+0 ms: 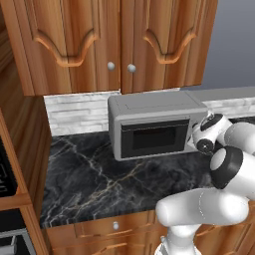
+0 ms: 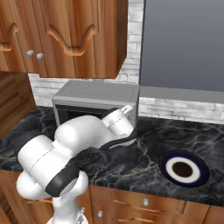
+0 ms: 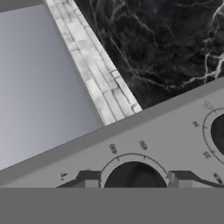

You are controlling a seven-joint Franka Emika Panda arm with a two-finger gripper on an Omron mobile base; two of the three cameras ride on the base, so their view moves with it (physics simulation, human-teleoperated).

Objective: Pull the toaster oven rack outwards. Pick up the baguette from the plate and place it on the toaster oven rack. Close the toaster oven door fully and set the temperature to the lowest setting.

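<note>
The toaster oven (image 1: 149,107) stands on the dark marble counter against the wall, and its door (image 1: 154,137) is upright and shut, the window dark. The rack and the baguette are hidden behind it. My gripper (image 1: 192,135) reaches the oven's right panel (image 2: 131,114). In the hand view a black knob (image 3: 133,175) with a numbered dial sits between my two fingertips (image 3: 89,179), which hug its sides: my gripper (image 3: 133,180) is shut on it. A second knob (image 3: 218,131) shows at the right edge. The plate (image 2: 166,168) lies bare on the counter to the oven's right.
Wooden wall cabinets (image 1: 114,40) hang low over the oven. A grey wall panel (image 2: 183,43) and a pale brick backsplash (image 2: 175,107) rise behind the counter. My own arm (image 2: 83,135) crosses in front of the oven. Open marble counter (image 1: 89,179) lies left of the oven.
</note>
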